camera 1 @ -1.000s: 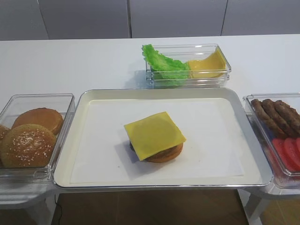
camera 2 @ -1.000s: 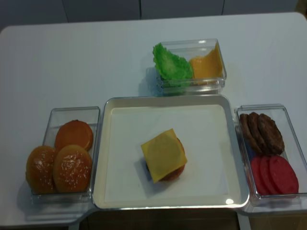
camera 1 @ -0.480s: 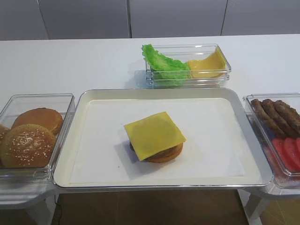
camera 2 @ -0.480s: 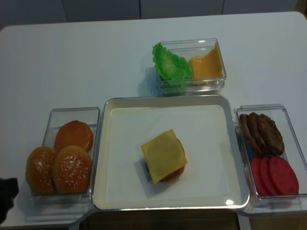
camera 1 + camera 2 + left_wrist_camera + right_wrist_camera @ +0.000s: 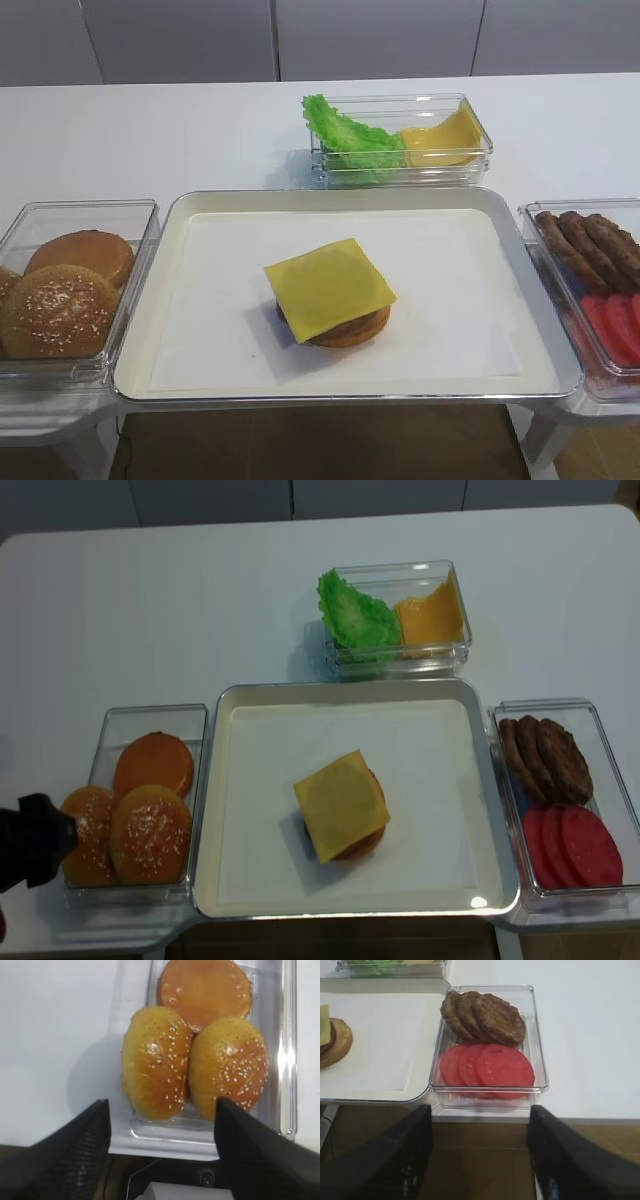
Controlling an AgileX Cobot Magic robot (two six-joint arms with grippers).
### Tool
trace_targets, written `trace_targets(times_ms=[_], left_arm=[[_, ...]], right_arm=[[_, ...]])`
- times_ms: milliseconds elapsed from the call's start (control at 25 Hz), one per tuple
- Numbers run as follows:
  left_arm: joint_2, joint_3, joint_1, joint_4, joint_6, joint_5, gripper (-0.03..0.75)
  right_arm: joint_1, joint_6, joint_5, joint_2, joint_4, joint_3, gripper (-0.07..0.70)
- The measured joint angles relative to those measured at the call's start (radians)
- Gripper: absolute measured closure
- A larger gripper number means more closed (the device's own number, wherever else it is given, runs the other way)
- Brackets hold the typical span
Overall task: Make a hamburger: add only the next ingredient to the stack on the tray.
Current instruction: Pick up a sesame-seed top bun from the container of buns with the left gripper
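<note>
Your left gripper (image 5: 160,1110) hangs with its two dark fingers (image 5: 75,1150) spread wide and nothing between them, above the near end of the clear tub (image 5: 287,1060) that sits just left of the tray (image 5: 215,810). Your right gripper (image 5: 479,1115) is likewise wide open and empty, off the tray's right near corner.

In the left tub, two sesame buns lie side by side, touching. The glossy golden bun top (image 5: 155,1062) is the one farther from the tray. The other sesame bun (image 5: 227,1072) lies between it and the tray. A flat seedless bun (image 5: 205,987) rests behind the pair.

On the tray's white liner, near its middle, the stack (image 5: 335,300) stands with its yellow cheese slice on top, overhanging the patty and bun base.

A tub to the tray's right holds brown patties (image 5: 485,1015) and red tomato slices (image 5: 487,1065). A tub behind the tray holds lettuce (image 5: 350,135) and loose cheese slices (image 5: 440,140).
</note>
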Motion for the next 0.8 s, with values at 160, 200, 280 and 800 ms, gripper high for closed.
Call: trace_targets(times_ms=[160, 200, 280, 800], left_arm=[[0.064, -0.022, 0.059, -0.051, 0.055, -0.021, 0.235], [0.081, -0.034, 0.087, -0.08, 0.085, -0.027, 0.235], [0.115, -0.055, 0.147, -0.16, 0.173, -0.033, 0.234], [0.308, -0.082, 0.465, -0.484, 0.749, 0.107, 0.235]], right_arm=[[0.0, 0.0, 0.0, 0.0, 0.0, 0.0, 0.162], [0.0, 0.0, 0.0, 0.0, 0.0, 0.0, 0.162], [0.0, 0.0, 0.0, 0.0, 0.0, 0.0, 0.162], [0.0, 0.0, 0.0, 0.0, 0.0, 0.0, 0.162]])
